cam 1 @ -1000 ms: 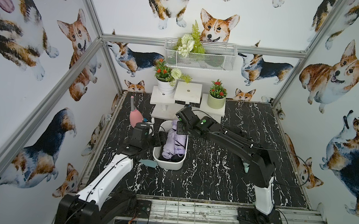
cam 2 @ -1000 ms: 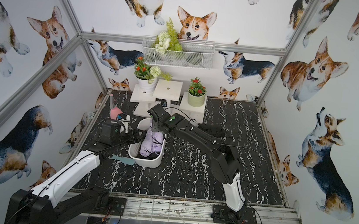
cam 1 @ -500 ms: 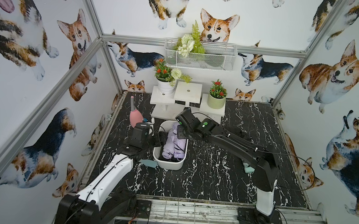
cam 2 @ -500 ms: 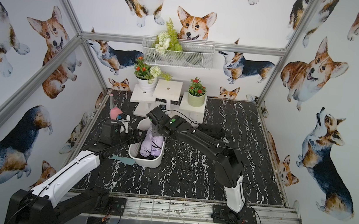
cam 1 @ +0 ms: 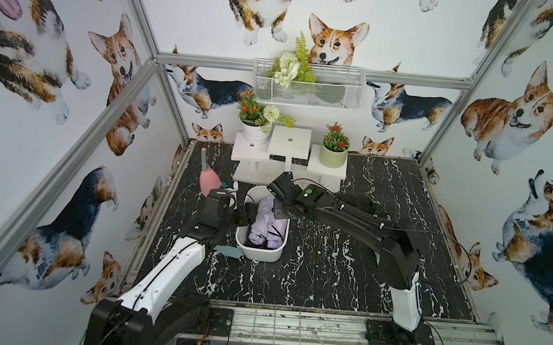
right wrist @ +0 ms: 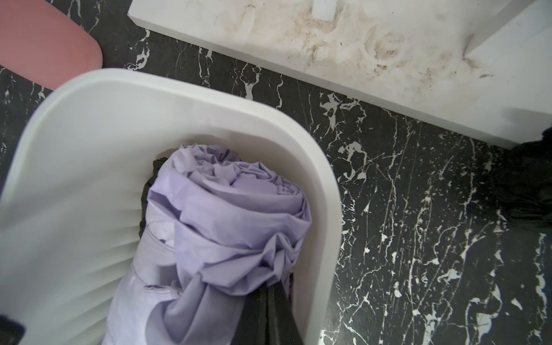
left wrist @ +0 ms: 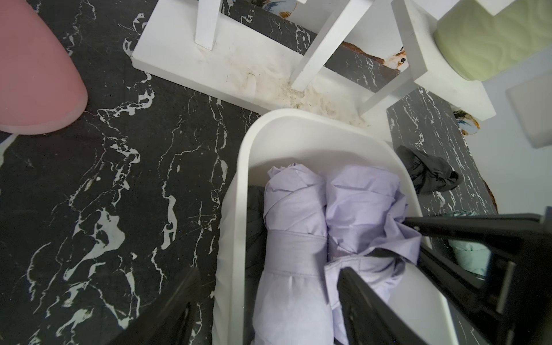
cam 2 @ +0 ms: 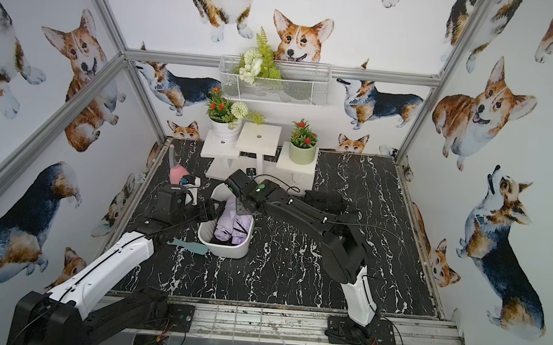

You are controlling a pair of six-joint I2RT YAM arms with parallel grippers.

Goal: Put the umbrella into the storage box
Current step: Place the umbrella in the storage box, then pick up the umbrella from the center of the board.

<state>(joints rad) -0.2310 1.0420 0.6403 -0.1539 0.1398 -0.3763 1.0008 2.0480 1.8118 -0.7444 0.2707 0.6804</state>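
Storage box (cam 1: 261, 254) is sitting on the left half of the tabletop. Its long side is running from the near edge toward the far edge, and its far end is lying just beside the foot of the white plant stand (cam 1: 257, 175).

Two folded lilac umbrellas are lying side by side inside the box, along its length: the left-hand umbrella (left wrist: 292, 239) and the right-hand umbrella (right wrist: 233, 215). Something dark is showing under them.

I am holding my left gripper (left wrist: 265, 270) with its jaws well apart, straddling the box's left wall. One finger is hanging outside over the tabletop, the other inside above the umbrellas. I cannot tell whether either is touching anything.

I am holding my right gripper (right wrist: 271, 295) with its jaws together, tips down in the box. They are pressing against the bunched fabric of the right-hand umbrella, close to the right wall. I cannot tell whether any cloth is pinched between them.

A pink bulb bottle (cam 1: 209, 183) is standing near the left edge. A teal flat piece (cam 1: 230, 252) is lying just beside the box's near left corner. A crumpled black cloth (left wrist: 430, 173) is lying to the right of the box.
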